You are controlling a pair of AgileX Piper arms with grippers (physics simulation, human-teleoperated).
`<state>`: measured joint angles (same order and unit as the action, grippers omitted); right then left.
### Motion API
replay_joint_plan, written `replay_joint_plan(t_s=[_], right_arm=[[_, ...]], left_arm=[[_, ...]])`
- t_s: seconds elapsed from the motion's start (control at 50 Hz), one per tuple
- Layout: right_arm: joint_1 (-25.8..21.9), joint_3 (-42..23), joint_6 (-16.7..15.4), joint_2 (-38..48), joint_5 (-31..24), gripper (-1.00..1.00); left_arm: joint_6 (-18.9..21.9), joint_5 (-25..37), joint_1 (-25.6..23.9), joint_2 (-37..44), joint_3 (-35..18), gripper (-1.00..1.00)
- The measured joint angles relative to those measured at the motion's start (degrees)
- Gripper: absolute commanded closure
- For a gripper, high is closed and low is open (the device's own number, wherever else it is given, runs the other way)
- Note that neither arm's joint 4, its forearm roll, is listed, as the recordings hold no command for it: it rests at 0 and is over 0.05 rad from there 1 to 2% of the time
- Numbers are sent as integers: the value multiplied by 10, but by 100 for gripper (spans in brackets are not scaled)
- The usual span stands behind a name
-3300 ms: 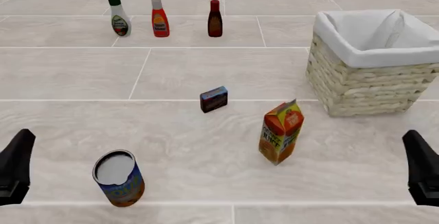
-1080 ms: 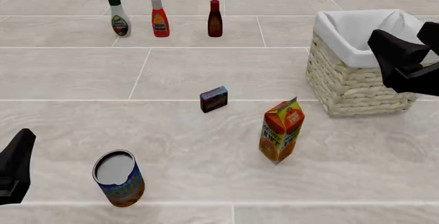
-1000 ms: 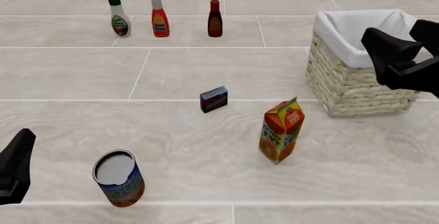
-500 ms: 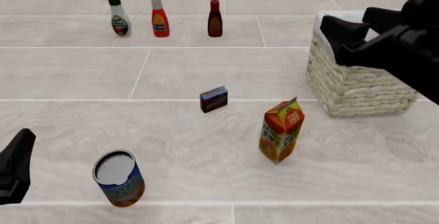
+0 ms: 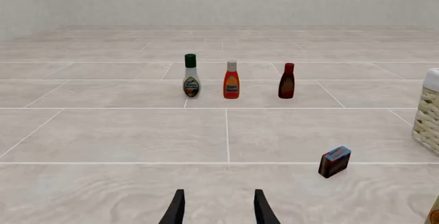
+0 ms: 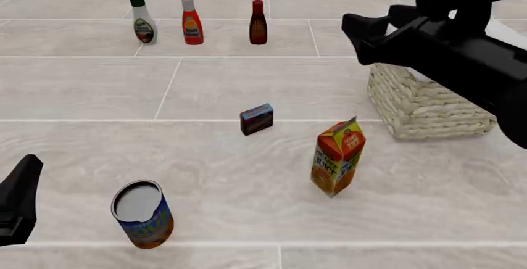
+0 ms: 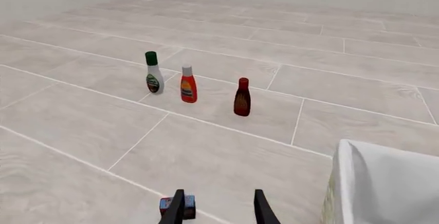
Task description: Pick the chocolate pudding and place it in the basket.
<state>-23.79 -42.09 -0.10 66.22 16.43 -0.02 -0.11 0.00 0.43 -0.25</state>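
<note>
Two grippers are in play, and neither has hold of anything. My right gripper is high above the table, in front of the basket, with its fingers parted and nothing between them. My left gripper sits low at the near left edge, fingers likewise parted and empty. Step in hand: the approach to the pick; no grasp has been made. The chocolate pudding stands on the table near the middle, apart from the orange juice carton and well apart from the basket. In the right wrist view the chocolate pudding shows low down, partly behind one finger, so I judge the gripper to be still well to the right of it and far above it. Next move: lower the right gripper toward the box, centre the fingers across its narrow faces, and close only when both fingers flank it. Keep clear of the juice carton during descent. The three bottles at the far side and the can are out of the path.
</note>
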Motion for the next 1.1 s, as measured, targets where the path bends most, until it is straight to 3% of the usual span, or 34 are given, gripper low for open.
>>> replay_joint_plan(t_s=[0.64,1.1], right_arm=[[-28,-97,-6,146,15,-100],[-46,-203,2,258,-7,-100]], left_arm=[[0,0,0,0,0,-100],[0,0,0,0,0,-100]])
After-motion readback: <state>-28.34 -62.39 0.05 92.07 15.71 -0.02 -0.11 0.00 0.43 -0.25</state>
